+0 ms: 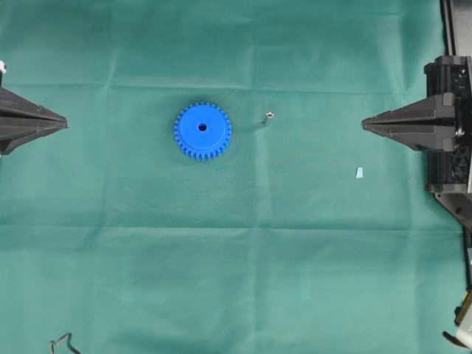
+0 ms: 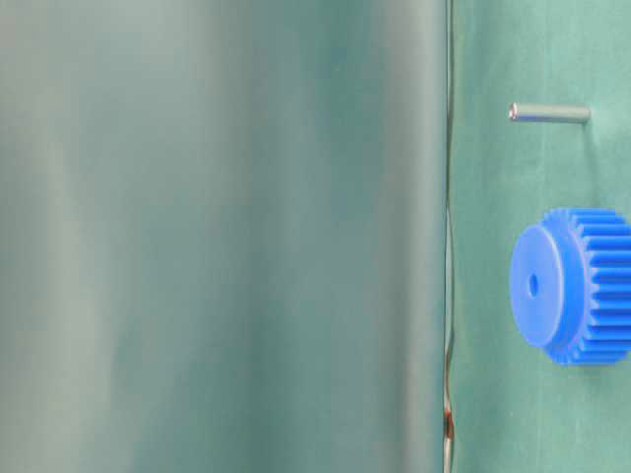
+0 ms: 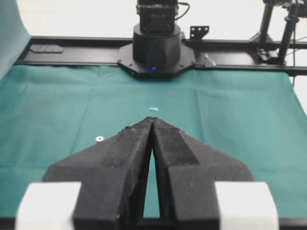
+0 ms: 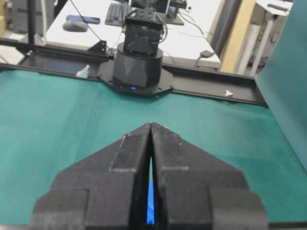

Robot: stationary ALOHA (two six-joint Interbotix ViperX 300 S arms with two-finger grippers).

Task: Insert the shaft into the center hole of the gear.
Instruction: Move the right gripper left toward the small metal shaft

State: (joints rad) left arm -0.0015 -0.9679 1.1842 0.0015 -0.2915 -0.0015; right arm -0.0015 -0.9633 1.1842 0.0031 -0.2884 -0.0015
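Observation:
The blue gear [image 1: 203, 131] lies flat on the green cloth left of the middle, its center hole [image 1: 203, 127] facing up. The shaft [image 1: 269, 116] stands upright on the cloth just to the gear's right, apart from it; the table-level view shows the shaft [image 2: 549, 113] beside the gear [image 2: 577, 286]. My left gripper [image 1: 65, 124] is shut and empty at the left edge. My right gripper [image 1: 363, 124] is shut and empty at the right. In the left wrist view my shut fingers hide the gear and the shaft [image 3: 99, 138] is a shiny dot. A blue sliver of gear [image 4: 150, 201] shows behind the right fingers.
A small pale blue scrap [image 1: 359, 172] lies on the cloth below my right gripper. A thin cable [image 1: 63, 343] pokes in at the bottom left. Each arm's black base [image 3: 156, 48] sits on a rail at the cloth's far end.

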